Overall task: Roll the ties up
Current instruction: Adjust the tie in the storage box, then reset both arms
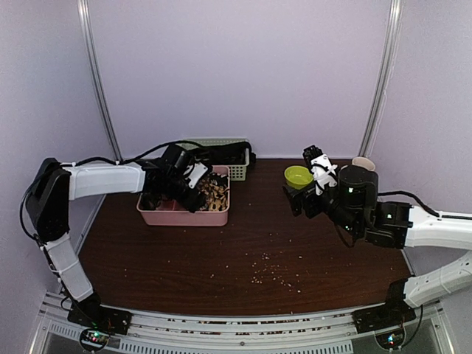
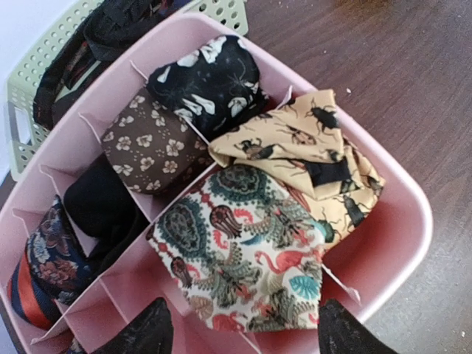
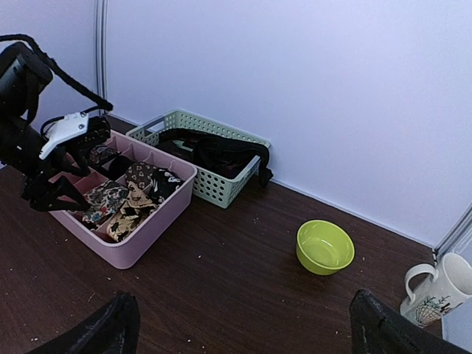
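Observation:
Several rolled ties stand in the divided pink box (image 2: 398, 243). A flamingo-print tie (image 2: 251, 251) fills the near compartment, with a yellow beetle-print tie (image 2: 310, 147) beside it. Behind them are a black-and-white tie (image 2: 210, 81), a brown floral tie (image 2: 151, 144) and a plain black one (image 2: 99, 199). My left gripper (image 2: 247, 335) hovers over the box, open. Its fingertips (image 2: 151, 332) flank the flamingo tie's near edge without touching it. Unrolled dark ties (image 1: 228, 153) lie in the green basket (image 1: 237, 172). My right gripper (image 3: 243, 332) is open and empty above the table at the right.
A lime-green bowl (image 3: 324, 247) sits on the dark wood table ahead of the right gripper. A white printed mug (image 3: 435, 295) stands at the far right by the wall. Pale crumbs (image 1: 269, 273) dot the table's middle. The pink box (image 1: 184, 216) is at the back left.

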